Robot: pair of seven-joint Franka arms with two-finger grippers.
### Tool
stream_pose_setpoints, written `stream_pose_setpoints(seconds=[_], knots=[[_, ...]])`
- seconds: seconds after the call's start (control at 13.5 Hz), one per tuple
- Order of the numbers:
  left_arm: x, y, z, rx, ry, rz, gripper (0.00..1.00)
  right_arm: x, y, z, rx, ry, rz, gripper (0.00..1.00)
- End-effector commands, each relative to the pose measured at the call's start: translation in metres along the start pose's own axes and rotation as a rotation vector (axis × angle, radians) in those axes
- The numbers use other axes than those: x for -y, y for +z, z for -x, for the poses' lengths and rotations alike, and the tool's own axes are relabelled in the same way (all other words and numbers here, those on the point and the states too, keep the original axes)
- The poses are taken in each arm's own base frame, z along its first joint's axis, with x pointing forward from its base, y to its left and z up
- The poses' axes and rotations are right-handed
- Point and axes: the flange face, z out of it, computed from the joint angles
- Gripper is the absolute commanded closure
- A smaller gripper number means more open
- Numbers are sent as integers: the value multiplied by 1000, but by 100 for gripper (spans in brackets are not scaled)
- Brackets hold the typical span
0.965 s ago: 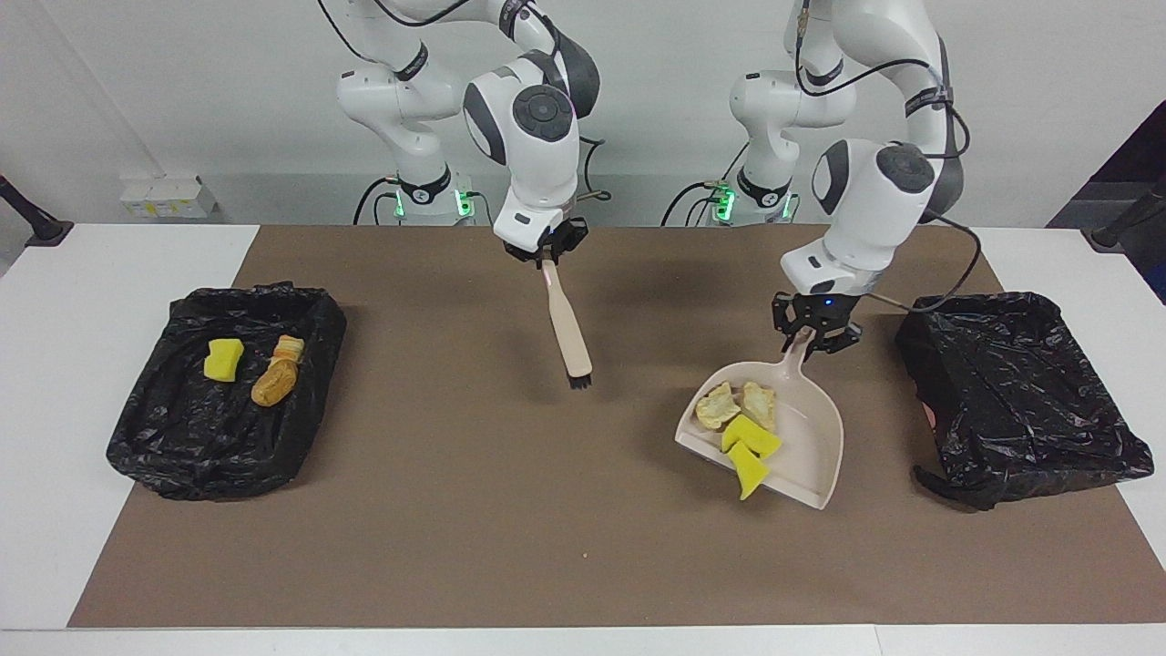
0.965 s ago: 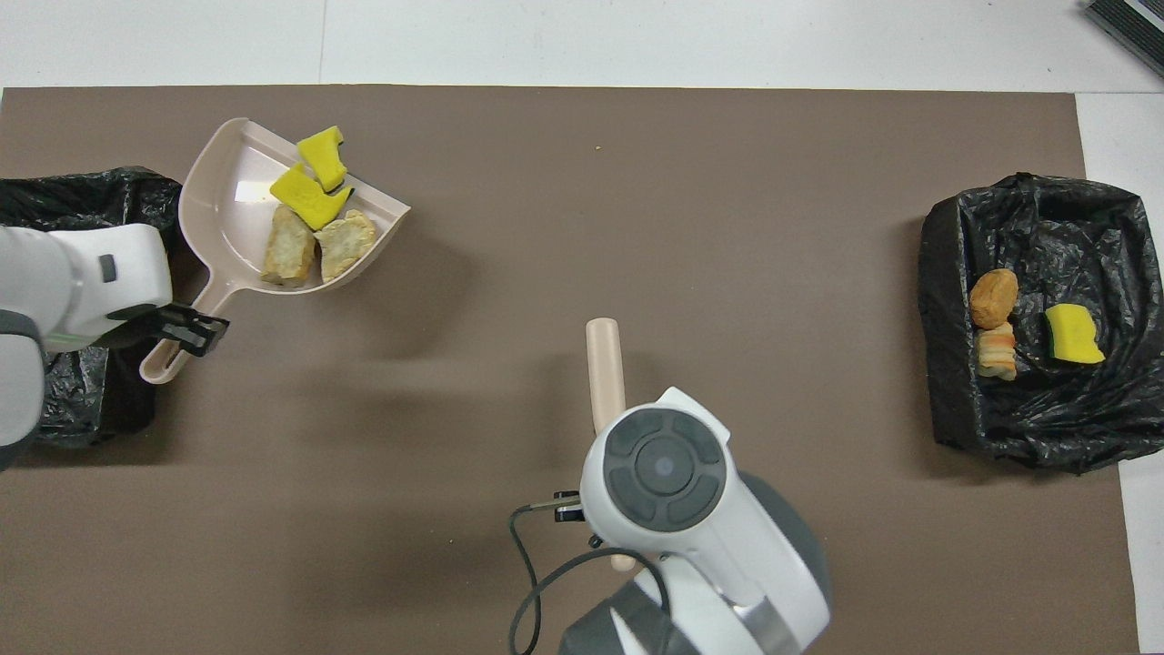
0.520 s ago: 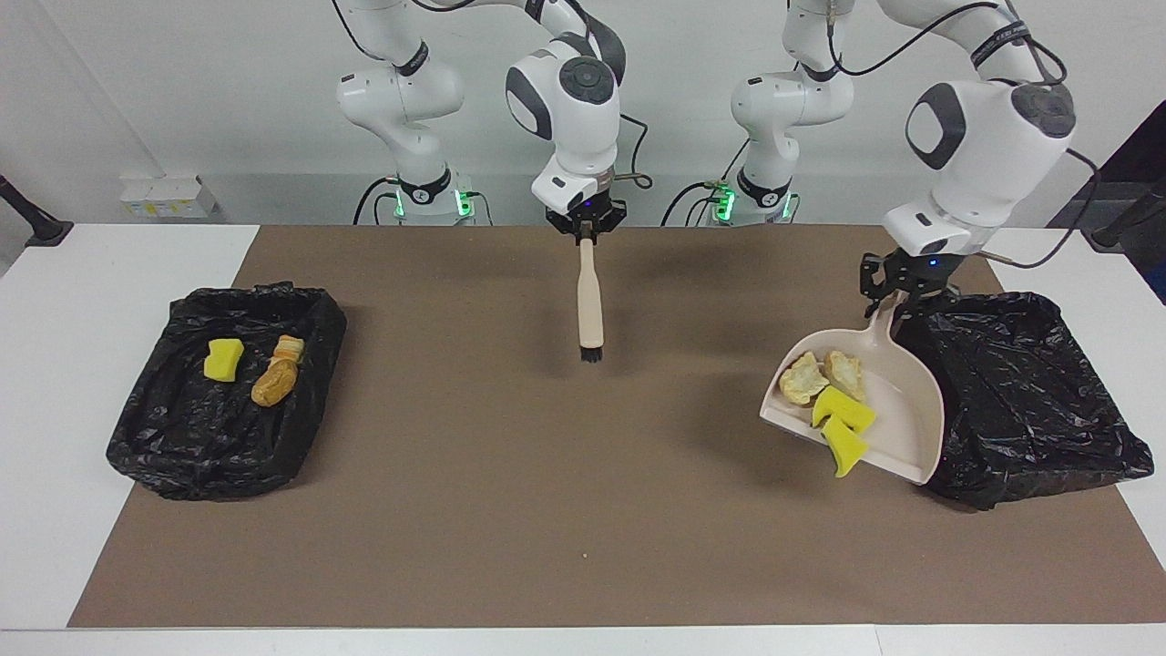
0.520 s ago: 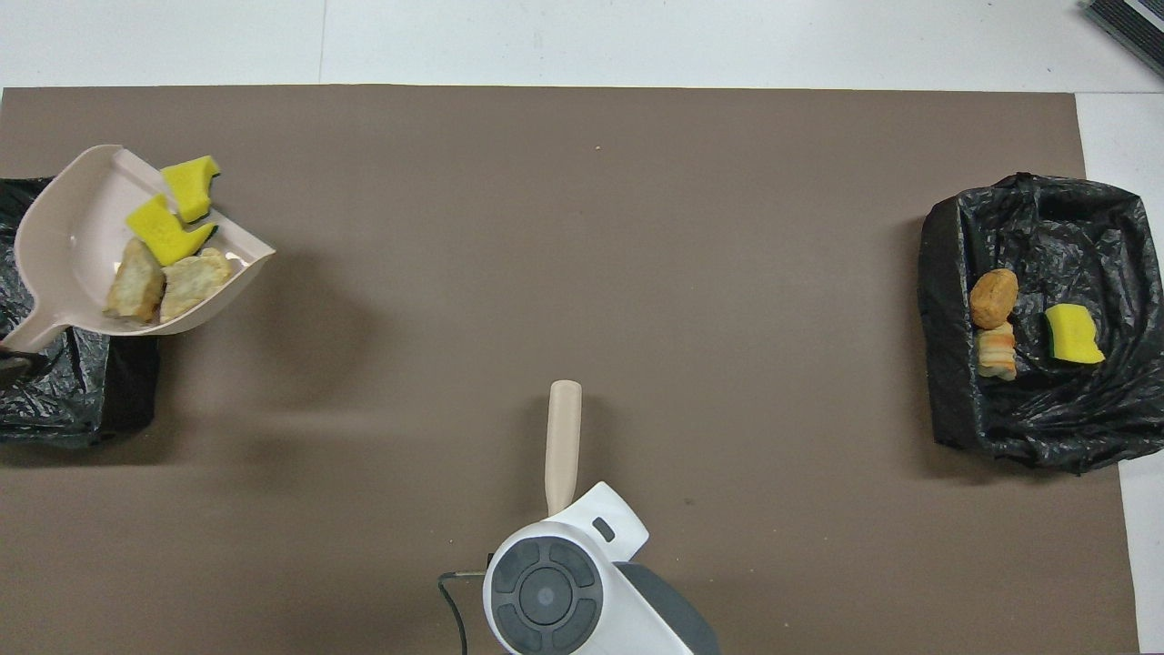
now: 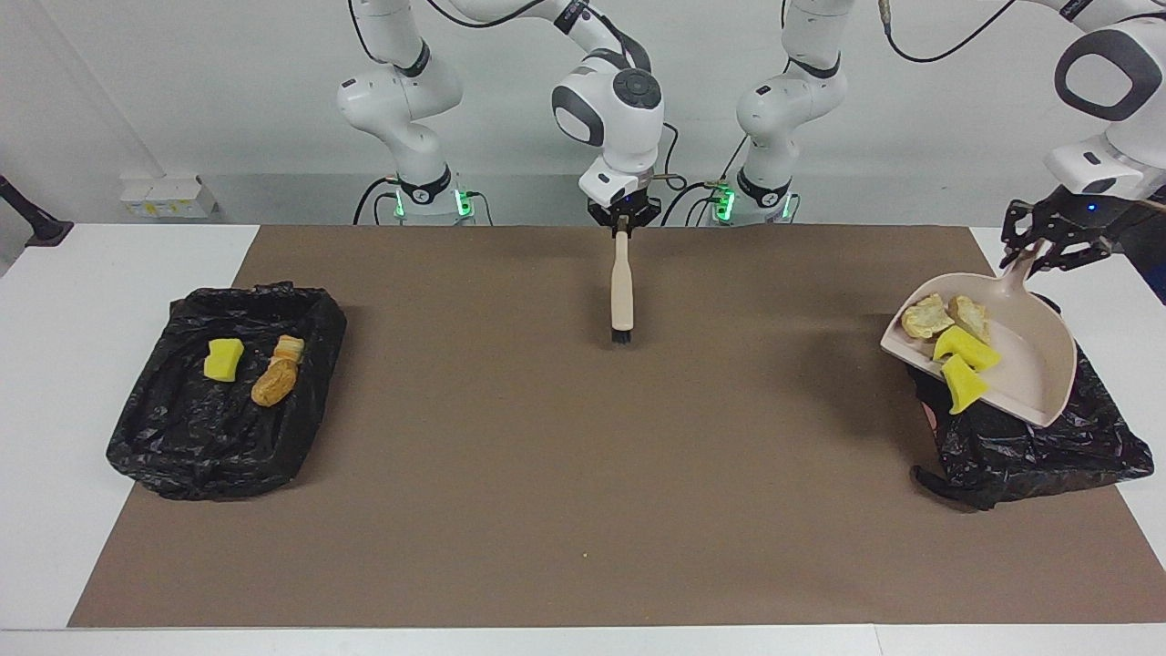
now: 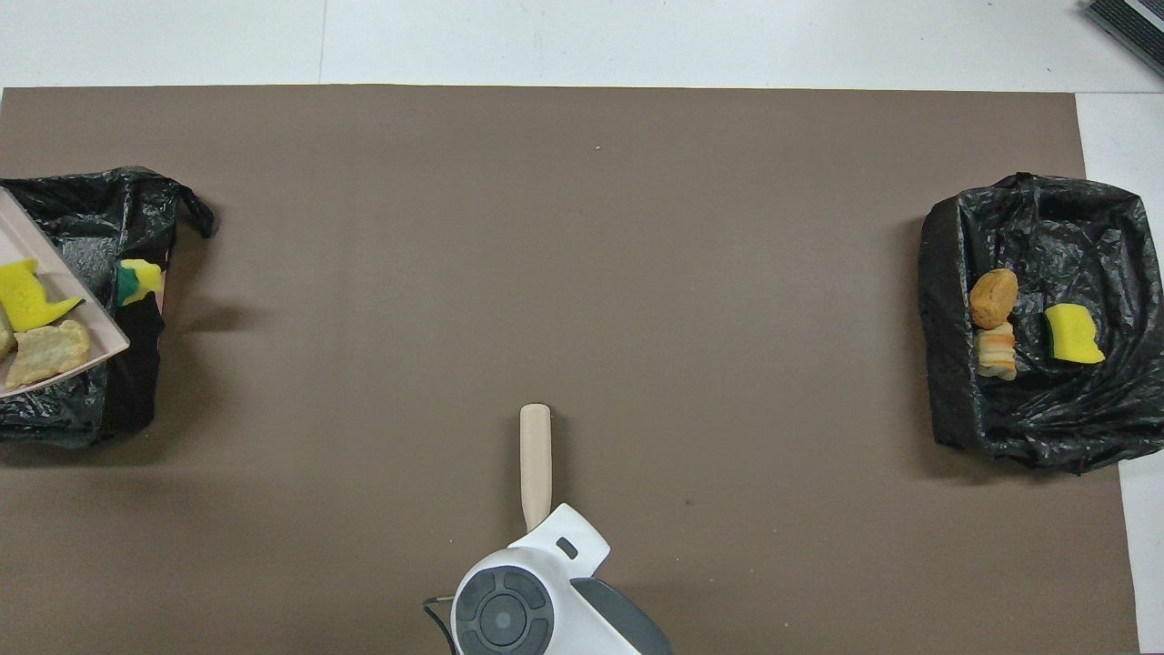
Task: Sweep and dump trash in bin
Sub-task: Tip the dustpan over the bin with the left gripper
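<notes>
My left gripper (image 5: 1048,244) is shut on the handle of the beige dustpan (image 5: 1029,360) and holds it tilted over the black-lined bin (image 5: 1029,451) at the left arm's end of the table. The pan holds two tan bread lumps (image 5: 925,314) and a yellow sponge chunk (image 5: 967,345). A second yellow chunk (image 5: 960,383) hangs off the pan's lip; in the overhead view it (image 6: 138,280) shows clear of the pan (image 6: 41,264), over the bin (image 6: 136,196). My right gripper (image 5: 622,219) is shut on the beige brush (image 5: 621,293), bristles down over the mat near the robots.
A second black-lined bin (image 5: 173,456) at the right arm's end holds a yellow sponge (image 5: 223,358) and two orange-brown lumps (image 5: 273,383). A brown mat (image 5: 583,456) covers the table's middle. A tiny crumb (image 6: 597,148) lies on it.
My left gripper has carried the loaded dustpan up and from the mat to over the bin; one yellow chunk has slid off the lip. My right gripper drew the brush back toward the robots.
</notes>
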Motion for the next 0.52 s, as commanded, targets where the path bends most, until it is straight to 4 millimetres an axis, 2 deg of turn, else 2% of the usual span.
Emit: stream_pose_setpoints(seconds=[0.0, 0.22, 0.3, 0.45], knots=[[6, -5, 3, 120, 71, -47, 100, 0, 4, 4, -36, 0, -6, 100], [7, -4, 9, 269, 130, -66, 100, -3, 7, 3, -38, 4, -3, 100], [6, -7, -5, 311, 174, -81, 100, -3, 8, 2, -35, 6, -1, 100], [8, -8, -11, 420, 235, -111, 100, -4, 8, 0, -35, 9, -4, 93]])
